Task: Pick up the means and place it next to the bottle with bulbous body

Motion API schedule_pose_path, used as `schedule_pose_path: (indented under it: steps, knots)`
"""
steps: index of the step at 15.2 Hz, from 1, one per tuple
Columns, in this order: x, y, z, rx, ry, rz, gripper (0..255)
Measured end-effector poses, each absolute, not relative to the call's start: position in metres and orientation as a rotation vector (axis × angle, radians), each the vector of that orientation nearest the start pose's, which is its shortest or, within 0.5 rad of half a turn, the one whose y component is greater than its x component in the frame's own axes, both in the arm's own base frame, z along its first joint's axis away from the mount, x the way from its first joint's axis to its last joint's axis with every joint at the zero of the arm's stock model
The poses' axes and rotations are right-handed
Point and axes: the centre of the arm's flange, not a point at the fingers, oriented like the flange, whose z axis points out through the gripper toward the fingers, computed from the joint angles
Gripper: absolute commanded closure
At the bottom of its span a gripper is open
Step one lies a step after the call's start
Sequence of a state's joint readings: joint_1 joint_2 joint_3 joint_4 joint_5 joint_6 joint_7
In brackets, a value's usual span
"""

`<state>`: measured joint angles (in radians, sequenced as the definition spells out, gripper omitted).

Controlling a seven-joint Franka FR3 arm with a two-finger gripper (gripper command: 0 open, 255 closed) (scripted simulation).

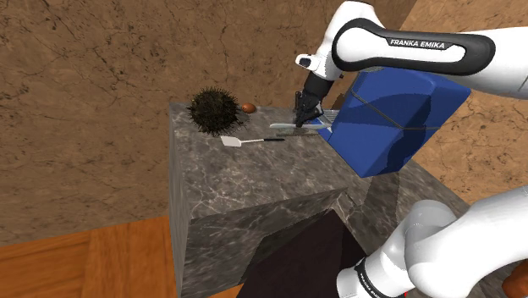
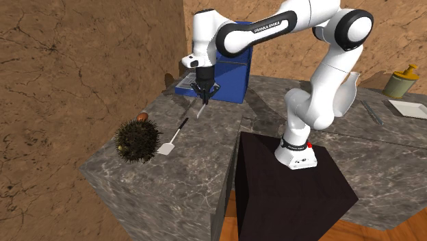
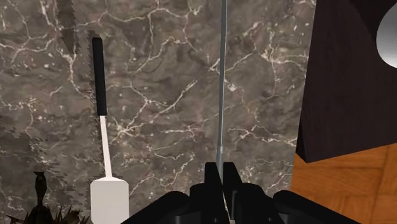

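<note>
Gripper (image 2: 203,96) sits just in front of the blue box (image 2: 233,74), pointing down at the counter (image 2: 171,181). Fingers (image 3: 210,177) are narrow and pinched on the thin grey blade (image 3: 220,83), which I take to be the task item. So the blade is in the grasp, right by the box, not lying on the marble. In the 2nd ext view it hangs from the gripper w/ a slight tilt. I can't tell if its lower tip touches the counter.

White spatula (image 2: 173,137) w/ black handle lies flat, farther out from the box than the gripper and not touching the blade. Spiky dark ball (image 2: 137,140) is farther from the box again, near the counter corner, w/ a small brown item (image 2: 142,116) just beside it.

Olive bottle (image 2: 401,81) w/ yellow pump top stands well apart from the box, on the far side of the arm.
</note>
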<state>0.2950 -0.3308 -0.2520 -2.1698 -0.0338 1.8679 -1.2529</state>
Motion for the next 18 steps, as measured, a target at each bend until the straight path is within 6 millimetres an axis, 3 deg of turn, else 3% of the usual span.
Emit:
schedule_pose_path:
  steps: [18]
  knots:
    - [0.461, 0.008, 0.621, -2.46, -1.905, -0.067, 255]
